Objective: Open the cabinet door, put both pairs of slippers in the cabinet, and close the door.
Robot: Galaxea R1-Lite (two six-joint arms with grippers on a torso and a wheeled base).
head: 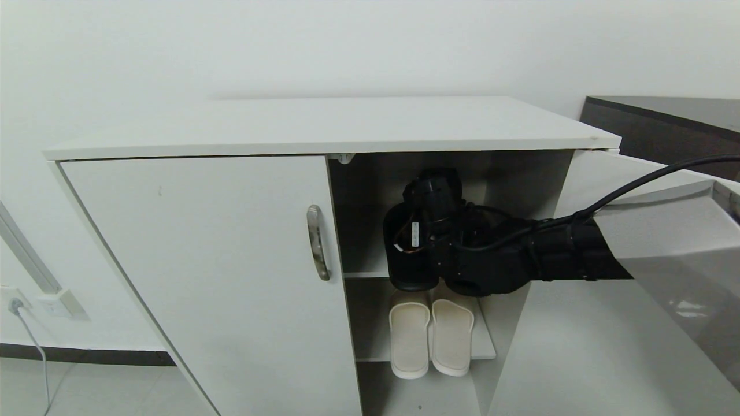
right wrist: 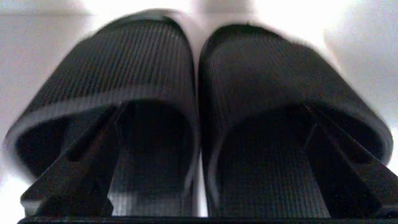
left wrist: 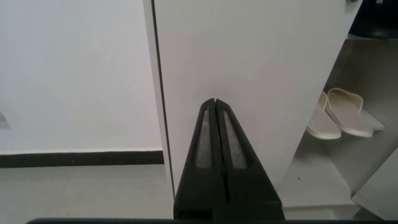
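The white cabinet (head: 347, 124) has its left door (head: 202, 260) closed and its right door (head: 607, 335) swung open. A pair of white slippers (head: 430, 335) (left wrist: 339, 115) lies side by side on the lower shelf. My right arm (head: 491, 254) reaches into the upper compartment, where the black slippers (head: 407, 254) (right wrist: 143, 81) rest at the upper shelf's front edge. My right gripper (right wrist: 214, 109) is open, with one finger inside each black slipper. My left gripper (left wrist: 214, 102) is shut and empty, low in front of the closed left door.
A metal handle (head: 317, 242) sits on the closed door's inner edge. A wall socket with a cable (head: 14, 303) is low on the left. A dark desk (head: 665, 121) stands behind the open door on the right.
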